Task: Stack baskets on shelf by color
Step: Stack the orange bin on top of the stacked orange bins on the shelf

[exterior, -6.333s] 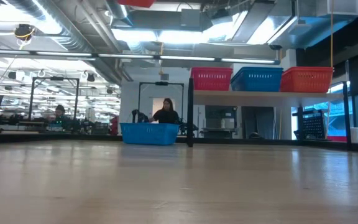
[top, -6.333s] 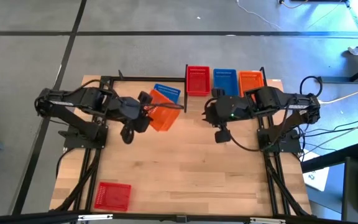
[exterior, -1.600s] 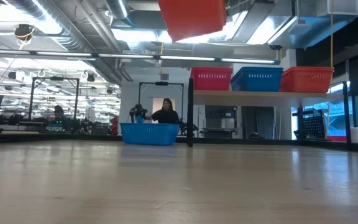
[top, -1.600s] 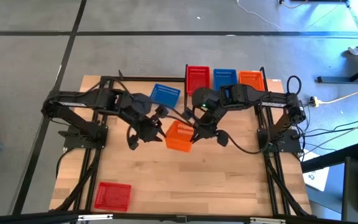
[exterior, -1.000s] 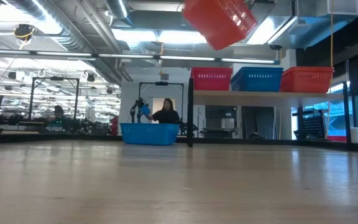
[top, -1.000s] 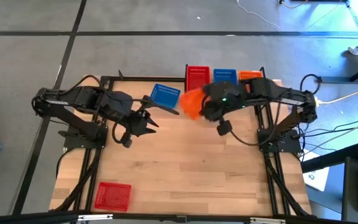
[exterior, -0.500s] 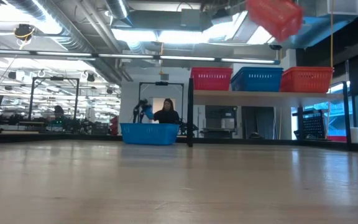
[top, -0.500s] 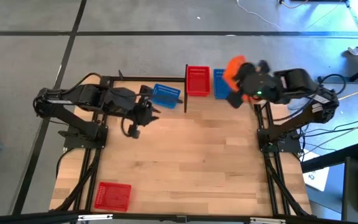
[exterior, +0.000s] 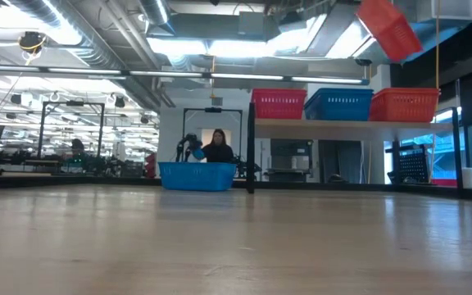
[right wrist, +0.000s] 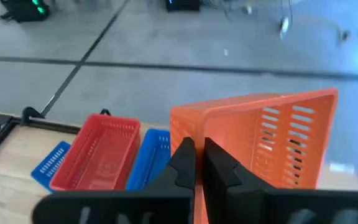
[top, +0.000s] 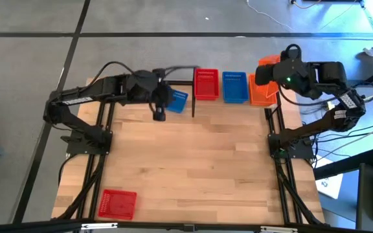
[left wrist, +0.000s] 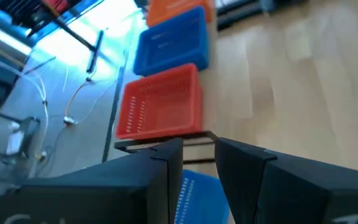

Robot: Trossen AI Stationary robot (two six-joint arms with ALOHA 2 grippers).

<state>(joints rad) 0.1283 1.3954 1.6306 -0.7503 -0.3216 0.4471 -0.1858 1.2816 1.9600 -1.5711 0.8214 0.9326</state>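
While the shelf (top: pixel 283 85) already carries a red (top: pixel 206 84), a blue (top: pixel 234 87) and an orange basket (top: pixel 259 96) side by side, we judge the job only partly done. We can't tell how many are nested in each pile, so no count from us.

Right gripper (right wrist: pixel 196 163) is up above the shelf's orange end, jaws clamped on the wall of another orange basket (right wrist: pixel 263 140). That basket hangs tilted, directly over the shelved orange one, not yet seated. In the low view it rides high (exterior: pixel 390 29), clear of the row.

Left gripper (left wrist: pixel 197 163) is high over a loose blue basket (top: pixel 177 101) on the tabletop (top: pixel 199 168), beside the shelf's black post (top: pixel 193 90). Jaws stand slightly apart with nothing between them; the basket's rim shows beyond and under the fingers.

Left to do, as we read it:
- seat the orange one
- move the loose blue basket onto the blue pile
- fetch the red basket (top: pixel 118 204), lying at the near corner well away from both jaws.
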